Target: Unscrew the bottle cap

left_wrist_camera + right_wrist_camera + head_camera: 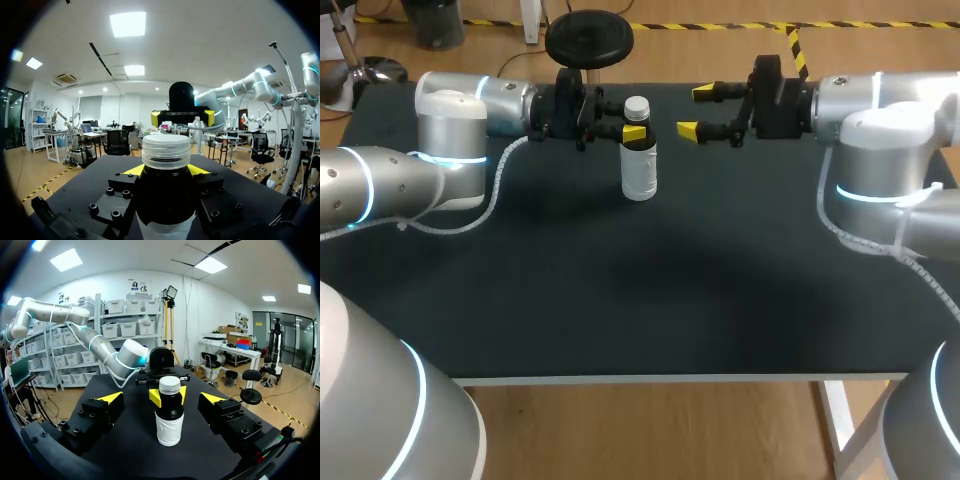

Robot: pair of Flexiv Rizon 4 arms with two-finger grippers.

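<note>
One small bottle (639, 165) is standing upright in the upper middle of the head view on the black table (620, 280). Your left gripper (633, 131) is clamping its dark neck just under the white ribbed cap (637, 106), while your right gripper (696, 112) is hanging spread wide just right of the cap, touching nothing. You are likely handling a light, stiff body with a slick label, apt to spin or tip, so you are best taking the cap by its ribbed side.

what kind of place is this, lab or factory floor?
Likely a lab test bench: a left arm and a right arm over a black table, the left hand holding a bottle.
</note>
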